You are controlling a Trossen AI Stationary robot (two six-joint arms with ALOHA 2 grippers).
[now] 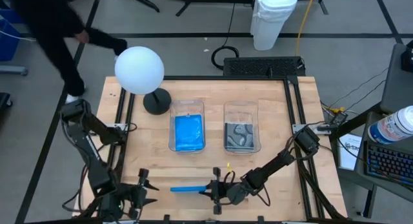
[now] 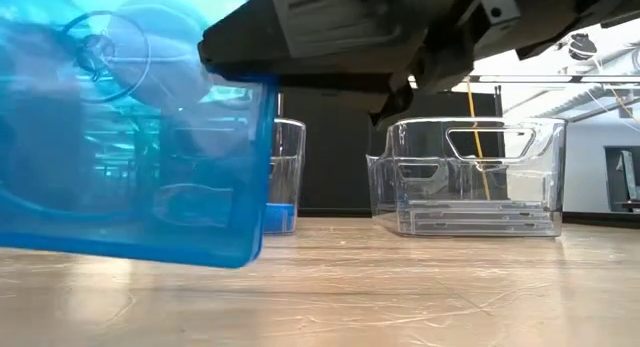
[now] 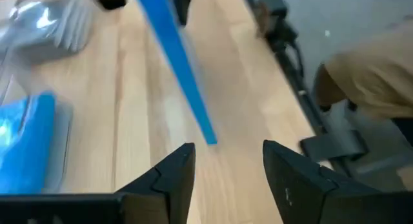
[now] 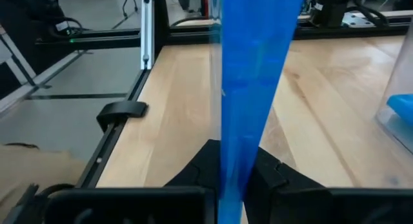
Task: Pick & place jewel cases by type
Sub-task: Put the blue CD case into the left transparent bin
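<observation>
The right claw (image 1: 216,188) is clamped on one edge of a blue jewel case (image 1: 188,188), lifted edge-on just above the table (image 1: 277,114) at its front. It looks light, stiff and slick, so an edge pinch may twist. The left claw (image 1: 143,185) waits spread and empty nearby.

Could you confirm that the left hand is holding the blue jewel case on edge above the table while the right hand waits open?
Not quite: the right hand is the one clamping the blue jewel case, as the right wrist view shows. The left hand is the open, empty one.
</observation>
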